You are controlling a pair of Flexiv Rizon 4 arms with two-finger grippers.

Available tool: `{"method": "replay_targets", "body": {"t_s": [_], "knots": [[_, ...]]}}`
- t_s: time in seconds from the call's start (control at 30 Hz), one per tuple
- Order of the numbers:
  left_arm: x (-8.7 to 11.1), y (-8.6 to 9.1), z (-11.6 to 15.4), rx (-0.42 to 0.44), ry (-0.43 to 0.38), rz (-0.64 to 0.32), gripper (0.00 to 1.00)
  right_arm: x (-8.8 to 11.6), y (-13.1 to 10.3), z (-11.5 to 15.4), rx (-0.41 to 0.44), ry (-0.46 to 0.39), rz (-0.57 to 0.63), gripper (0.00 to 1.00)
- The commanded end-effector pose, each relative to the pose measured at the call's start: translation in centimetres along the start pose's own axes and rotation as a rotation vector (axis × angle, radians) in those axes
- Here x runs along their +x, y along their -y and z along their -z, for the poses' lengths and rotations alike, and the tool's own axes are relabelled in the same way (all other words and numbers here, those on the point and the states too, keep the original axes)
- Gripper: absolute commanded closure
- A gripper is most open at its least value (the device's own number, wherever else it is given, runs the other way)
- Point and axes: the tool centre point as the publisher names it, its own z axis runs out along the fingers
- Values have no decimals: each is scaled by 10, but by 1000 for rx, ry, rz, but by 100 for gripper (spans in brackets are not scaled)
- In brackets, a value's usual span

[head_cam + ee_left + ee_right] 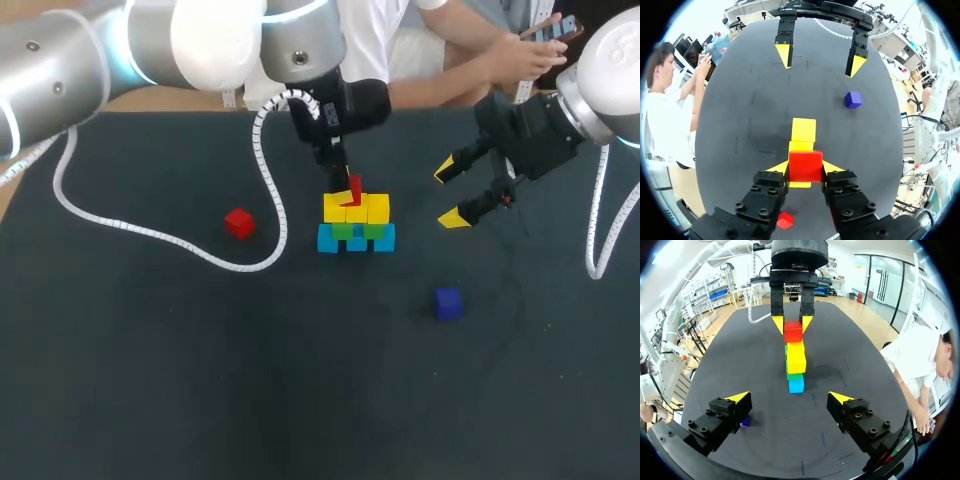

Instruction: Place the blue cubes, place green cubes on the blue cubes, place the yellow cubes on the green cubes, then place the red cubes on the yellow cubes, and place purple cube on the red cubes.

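Blue cubes (329,240), green cubes (343,231) and yellow cubes (378,208) are stacked. The left gripper (805,169) is clamped on a red cube (793,331) just over the yellow ones, not yet let go. The right gripper (453,195) hangs near, fingers apart. Left to do: the other red cube (239,222) and the purple cube (448,302), both on the table (150,380).

Stack (356,225) in colour bands on a black table (200,400).
From the stack's base up: pale blue cubes (328,239), green cubes (343,231), yellow cubes (377,208), then a red cube (353,190) between the yellow tips of the black left gripper (805,167). Left of the stack is a loose red cube (239,223); right of it, a purple cube (448,302), dark and bluish. The right gripper (449,196) is black, yellow-tipped.
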Motion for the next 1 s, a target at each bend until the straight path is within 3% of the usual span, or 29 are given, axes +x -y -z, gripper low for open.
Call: {"method": "replay_targets", "body": {"t_s": [0.03,1.0], "knots": [[-1,-2,1,3,-6,2,100,0,0,0,1,2,1,0],[0,-1,-4,-10,-11,8,100,0,0,0,1,2,1,0]]}}
